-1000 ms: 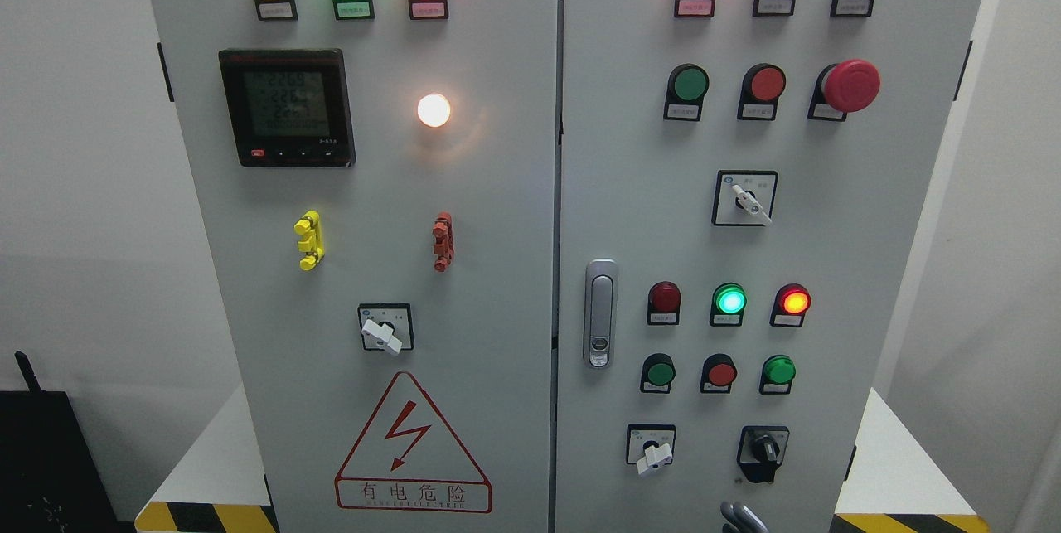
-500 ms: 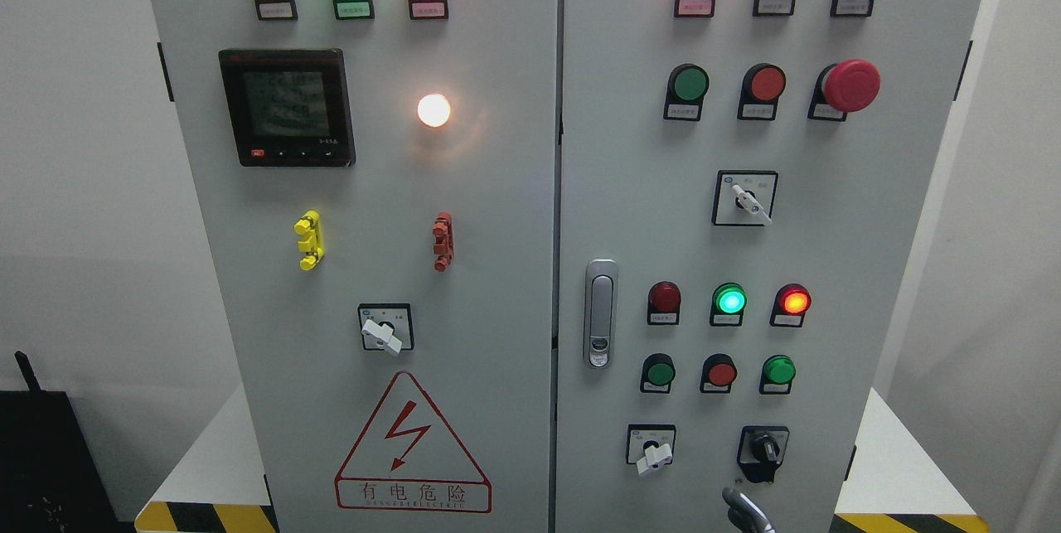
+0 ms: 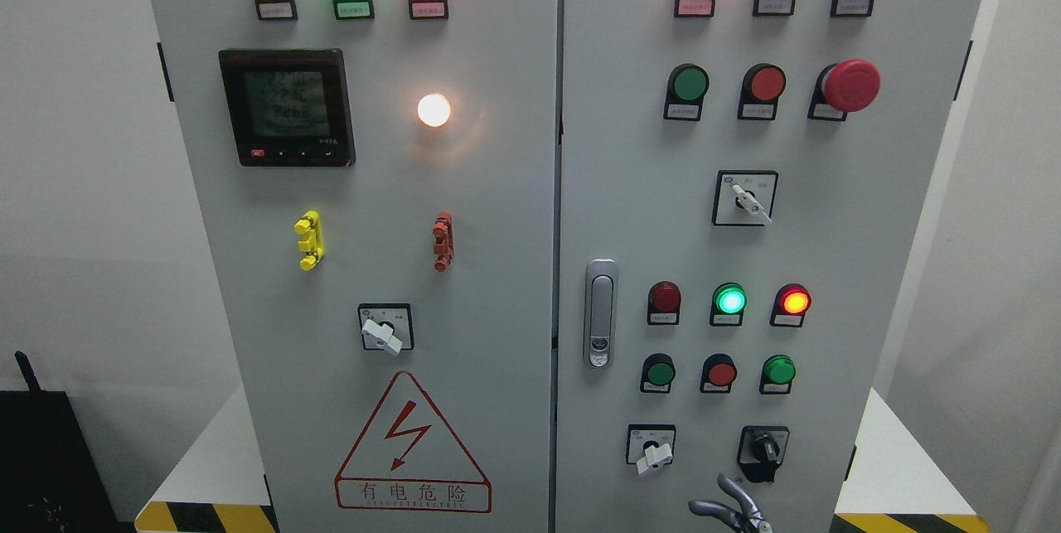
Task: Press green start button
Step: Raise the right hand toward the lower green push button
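Green buttons sat in several places on the right door [image 3: 837, 251] of the grey cabinet: one in the upper row [image 3: 690, 84], beside a red button [image 3: 767, 83] and a big red mushroom stop [image 3: 854, 85], and two in the lower row [image 3: 661, 370] [image 3: 779, 370] with a red one [image 3: 721, 372] between them. Which of these was the start button could not be told, since the labels beneath were too small to read. Above the lower row a green lamp [image 3: 730, 300] glowed.

A hand [image 3: 729, 508] showed at the bottom edge, right of the middle, just below a black knob switch [image 3: 763, 448]; its metal fingers [image 3: 736, 491] were spread and held nothing, and touched nothing on the door. It looked to be the right hand, though little of the arm was visible. The left hand was out of sight.

Any such button is probably a stiff, spring-backed plastic cap with a short stroke: rigid, smooth and not fragile. It wants no grasp, only one fingertip set square on the middle of its face and pushed straight in. An off-centre touch could slide off toward the neighbouring red button.
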You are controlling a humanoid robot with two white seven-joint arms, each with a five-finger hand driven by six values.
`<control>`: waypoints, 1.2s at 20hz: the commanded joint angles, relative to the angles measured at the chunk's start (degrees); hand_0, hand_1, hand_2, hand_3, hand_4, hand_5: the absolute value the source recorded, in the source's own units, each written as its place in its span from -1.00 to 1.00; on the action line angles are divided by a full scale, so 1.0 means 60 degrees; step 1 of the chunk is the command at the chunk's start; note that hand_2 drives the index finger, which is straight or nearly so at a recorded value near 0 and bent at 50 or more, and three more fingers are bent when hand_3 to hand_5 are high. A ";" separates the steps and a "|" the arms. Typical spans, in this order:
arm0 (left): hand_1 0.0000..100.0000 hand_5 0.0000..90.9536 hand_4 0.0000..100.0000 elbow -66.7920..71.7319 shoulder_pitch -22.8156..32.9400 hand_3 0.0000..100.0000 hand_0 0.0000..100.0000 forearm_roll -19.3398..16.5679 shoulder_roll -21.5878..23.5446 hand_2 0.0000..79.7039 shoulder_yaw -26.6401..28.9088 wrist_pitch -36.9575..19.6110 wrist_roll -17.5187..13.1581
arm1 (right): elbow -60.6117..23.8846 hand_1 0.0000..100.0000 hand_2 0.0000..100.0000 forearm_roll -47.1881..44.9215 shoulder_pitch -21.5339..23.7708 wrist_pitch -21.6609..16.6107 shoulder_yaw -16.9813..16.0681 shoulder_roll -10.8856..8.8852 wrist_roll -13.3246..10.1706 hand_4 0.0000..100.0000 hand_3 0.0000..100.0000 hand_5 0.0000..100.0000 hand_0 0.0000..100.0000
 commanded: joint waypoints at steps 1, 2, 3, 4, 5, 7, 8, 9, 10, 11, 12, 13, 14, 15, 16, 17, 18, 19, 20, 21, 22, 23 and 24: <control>0.11 -1.00 -1.00 0.0000 0.0000 -1.00 -0.76 0.0000 0.0000 -1.00 0.0000 0.0008 -0.0002 | 0.0286 -0.38 -1.00 0.1944 -0.0266 -0.0296 0.0147 0.0024 -0.0290 -0.13 0.02 -0.59 -0.59; 0.11 -1.00 -1.00 0.0000 0.0000 -1.00 -0.76 0.0000 0.0000 -1.00 0.0000 0.0008 -0.0002 | 0.0301 -0.38 -1.00 0.2326 -0.0296 -0.0384 0.0146 0.0024 -0.0407 -0.07 0.06 -0.51 -0.55; 0.11 -1.00 -1.00 0.0000 0.0000 -1.00 -0.76 0.0000 0.0000 -1.00 0.0000 0.0008 -0.0002 | 0.0301 -0.38 -1.00 0.2634 -0.0325 -0.0443 0.0146 0.0024 -0.0466 -0.04 0.08 -0.48 -0.48; 0.11 -1.00 -1.00 0.0000 0.0000 -1.00 -0.76 0.0000 0.0000 -1.00 0.0000 0.0008 -0.0002 | 0.0315 -0.38 -1.00 0.2913 -0.0325 -0.0458 0.0132 0.0024 -0.0510 -0.03 0.09 -0.46 -0.46; 0.11 -1.00 -1.00 0.0000 0.0000 -1.00 -0.76 0.0000 0.0000 -1.00 0.0000 0.0008 -0.0002 | 0.0315 -0.38 -1.00 0.3206 -0.0354 -0.0487 0.0132 0.0024 -0.0569 0.00 0.11 -0.42 -0.41; 0.11 -1.00 -1.00 0.0000 0.0000 -1.00 -0.76 0.0000 0.0000 -1.00 0.0000 0.0008 -0.0002 | 0.0330 -0.37 -1.00 0.3821 -0.0427 -0.0575 0.0117 0.0024 -0.0730 0.01 0.11 -0.41 -0.37; 0.11 -1.00 -1.00 0.0000 0.0000 -1.00 -0.76 0.0000 0.0000 -1.00 0.0000 0.0008 -0.0002 | 0.0330 -0.38 -1.00 0.4172 -0.0500 -0.0633 0.0117 0.0024 -0.0846 0.03 0.11 -0.39 -0.34; 0.11 -1.00 -1.00 0.0000 0.0000 -1.00 -0.76 0.0000 0.0000 -1.00 0.0014 0.0008 -0.0002 | 0.0330 -0.38 -1.00 0.4553 -0.0559 -0.0677 0.0117 0.0024 -0.0949 0.02 0.12 -0.36 -0.32; 0.11 -1.00 -1.00 0.0000 0.0000 -1.00 -0.76 0.0000 0.0000 -1.00 0.0000 0.0008 -0.0002 | 0.0359 -0.38 -1.00 0.4861 -0.0632 -0.0692 0.0117 0.0024 -0.1081 0.03 0.12 -0.36 -0.31; 0.11 -1.00 -1.00 0.0000 0.0000 -1.00 -0.76 0.0000 0.0000 -1.00 0.0000 0.0008 -0.0002 | 0.0403 -0.38 -1.00 0.5125 -0.0691 -0.0707 0.0117 0.0024 -0.1169 0.04 0.12 -0.33 -0.29; 0.11 -1.00 -1.00 0.0000 0.0000 -1.00 -0.76 0.0000 0.0000 -1.00 0.0000 0.0008 -0.0002 | 0.0432 -0.38 -1.00 0.5360 -0.0749 -0.0707 0.0117 0.0024 -0.1271 0.06 0.12 -0.28 -0.25; 0.11 -1.00 -1.00 0.0000 0.0000 -1.00 -0.76 0.0000 0.0000 -1.00 0.0000 0.0008 -0.0002 | 0.0433 -0.38 -1.00 0.5594 -0.0823 -0.0707 0.0117 0.0024 -0.1359 0.07 0.12 -0.26 -0.24; 0.11 -1.00 -1.00 0.0000 0.0000 -1.00 -0.76 0.0000 0.0000 -1.00 0.0000 0.0008 -0.0002 | 0.0476 -0.38 -1.00 0.5828 -0.0896 -0.0707 0.0117 0.0024 -0.1447 0.08 0.12 -0.23 -0.21; 0.11 -1.00 -1.00 0.0000 0.0000 -1.00 -0.76 0.0000 0.0000 -1.00 0.0000 0.0008 -0.0002 | 0.0520 -0.38 -1.00 0.6048 -0.0969 -0.0707 0.0117 0.0024 -0.1506 0.09 0.12 -0.20 -0.19; 0.11 -1.00 -1.00 0.0000 0.0000 -1.00 -0.76 0.0000 0.0000 -1.00 0.0000 0.0008 -0.0002 | 0.0549 -0.38 -1.00 0.6210 -0.1057 -0.0693 0.0117 0.0024 -0.1536 0.10 0.12 -0.19 -0.17; 0.11 -1.00 -1.00 0.0000 0.0000 -1.00 -0.76 0.0000 0.0000 -1.00 0.0000 0.0008 -0.0002 | 0.0579 -0.38 -1.00 0.6357 -0.1145 -0.0692 0.0117 0.0024 -0.1594 0.11 0.12 -0.17 -0.13; 0.11 -1.00 -1.00 0.0000 0.0000 -1.00 -0.76 0.0000 0.0000 -1.00 0.0000 0.0008 -0.0002 | 0.0637 -0.38 -1.00 0.6489 -0.1218 -0.0692 0.0117 0.0024 -0.1653 0.13 0.12 -0.15 -0.12; 0.11 -1.00 -1.00 0.0000 0.0000 -1.00 -0.76 0.0000 0.0000 -1.00 0.0000 0.0008 -0.0002 | 0.0696 -0.38 -1.00 0.6620 -0.1291 -0.0692 0.0117 0.0024 -0.1682 0.14 0.12 -0.13 -0.09; 0.11 -1.00 -1.00 0.0000 0.0000 -1.00 -0.76 0.0000 0.0000 -1.00 0.0000 0.0008 -0.0002 | 0.0725 -0.39 -1.00 0.6752 -0.1321 -0.0692 0.0132 0.0024 -0.1683 0.15 0.12 -0.10 -0.05; 0.11 -1.00 -1.00 0.0000 0.0000 -1.00 -0.76 0.0000 0.0000 -1.00 0.0000 0.0008 -0.0002 | 0.0755 -0.39 -1.00 0.6870 -0.1365 -0.0692 0.0132 0.0024 -0.1683 0.16 0.12 -0.09 -0.04; 0.11 -1.00 -1.00 0.0000 0.0000 -1.00 -0.76 0.0000 0.0000 -1.00 0.0014 0.0008 -0.0002 | 0.0813 -0.40 -1.00 0.6972 -0.1438 -0.0692 0.0146 0.0024 -0.1683 0.16 0.12 -0.08 -0.01; 0.11 -1.00 -1.00 0.0000 0.0000 -1.00 -0.76 0.0000 0.0000 -1.00 0.0000 0.0008 -0.0002 | 0.0857 -0.41 -1.00 0.7060 -0.1526 -0.0692 0.0146 0.0024 -0.1683 0.16 0.12 -0.06 0.01; 0.11 -1.00 -1.00 0.0000 0.0000 -1.00 -0.76 0.0000 0.0000 -1.00 0.0000 0.0008 -0.0002 | 0.0915 -0.41 -1.00 0.7134 -0.1570 -0.0692 0.0146 0.0024 -0.1683 0.16 0.12 -0.06 0.03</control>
